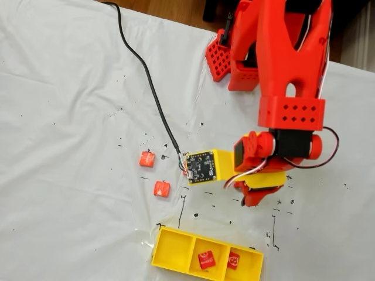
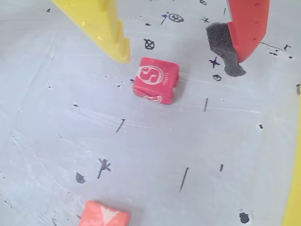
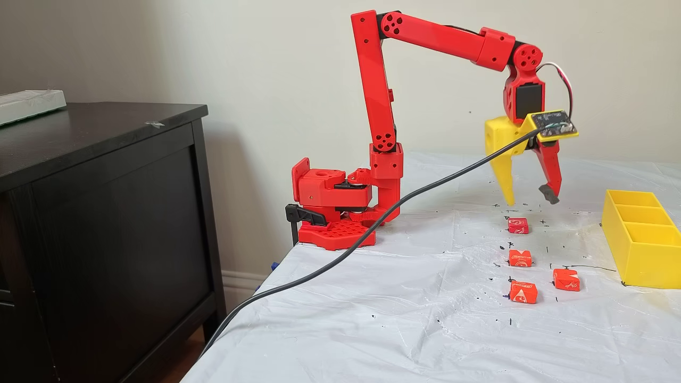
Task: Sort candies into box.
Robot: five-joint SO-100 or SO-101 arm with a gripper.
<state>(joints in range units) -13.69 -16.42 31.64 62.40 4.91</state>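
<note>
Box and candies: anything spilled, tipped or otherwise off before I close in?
Nothing stands out. The box sits flat with two candies inside, one leaning on a divider. Four candies lie loose on the sheet, none spilled. The gripper hangs open above the red candy.

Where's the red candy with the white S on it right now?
In the wrist view the red candy lies on the white table cover just below the open tool, nearer its yellow finger, with an orange candy at the bottom edge.
</note>
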